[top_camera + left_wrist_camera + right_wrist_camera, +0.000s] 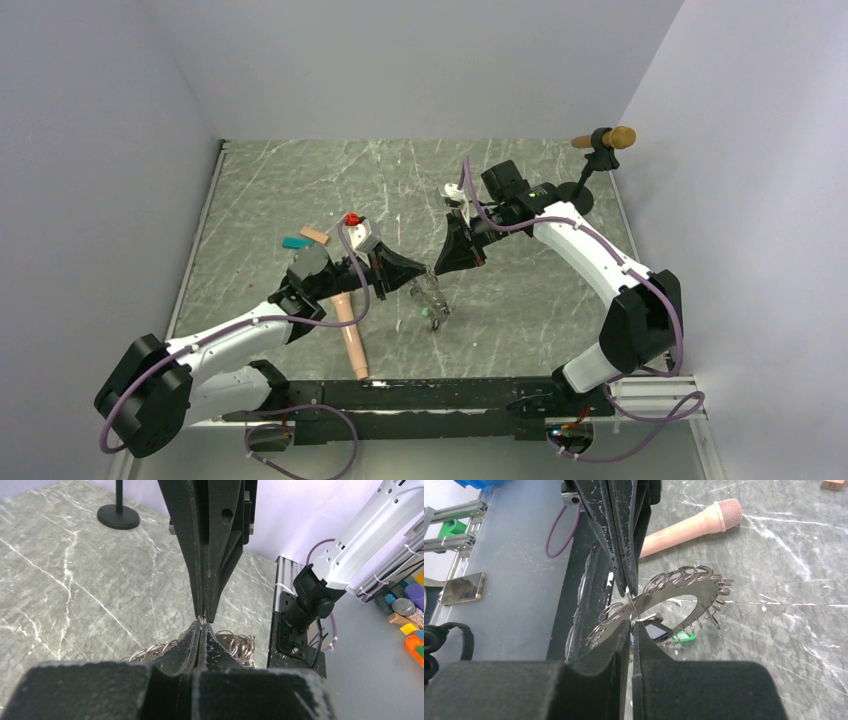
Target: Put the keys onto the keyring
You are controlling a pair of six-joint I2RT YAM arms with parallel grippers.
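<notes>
The keyring [432,298] is a thin grey metal arc strung with several small wire rings. It hangs between my two grippers above the table's middle. My left gripper [424,272] is shut on it from the left and my right gripper [438,268] is shut on it from the right, fingertips almost touching. In the left wrist view the left gripper [201,626] pinches a small ring, with the keyring [241,646] behind. In the right wrist view the right gripper [630,623] pinches the keyring [684,587]. A green key [685,637] and a black-and-white key [657,630] hang on it.
A peach cylinder [351,337] lies near the left arm and shows in the right wrist view [689,526]. A teal block [293,242] and a tan block [314,235] lie at the left. A stand with a tan-tipped rod [603,139] is at the far right.
</notes>
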